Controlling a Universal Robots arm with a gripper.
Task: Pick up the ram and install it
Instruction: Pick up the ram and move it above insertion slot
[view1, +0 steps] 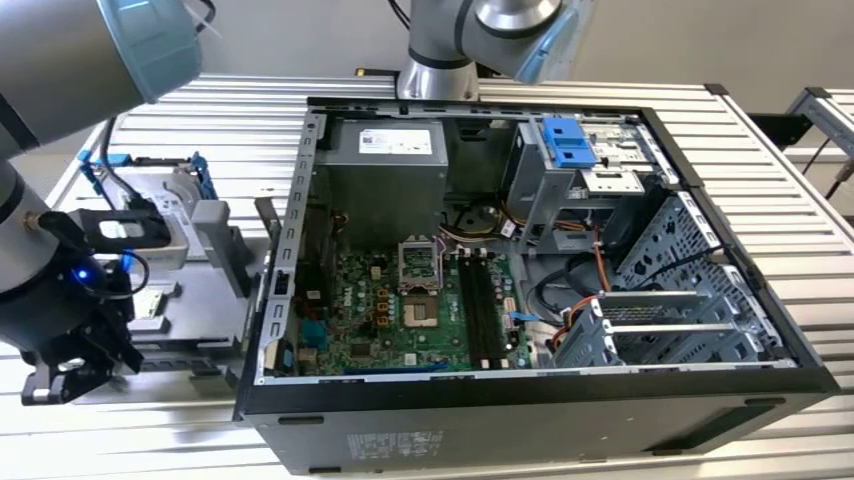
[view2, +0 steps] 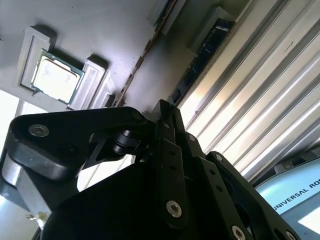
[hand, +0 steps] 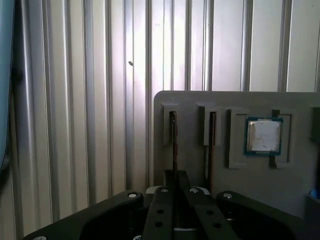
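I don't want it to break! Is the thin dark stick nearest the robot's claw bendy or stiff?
Probably stiff: the stick nearest the gripper stands straight on its edge in the grey holder, not sagging. It looks thin and flat, so it is likely light. Pushed sideways, it might tip or crack.

Strong glare washes the ribbed surface (view2: 250, 100) beyond the hand (view2: 165, 107); the hand itself lies in deep shadow.

This looks like a robotics lab or test workshop. An open computer case (view1: 534, 420) lies on a ribbed aluminium surface (view1: 787, 230). A grey industrial robot arm (view1: 60, 60) stands beside it, and a grey parts tray (hand: 295, 185) holds a processor chip (hand: 263, 136).
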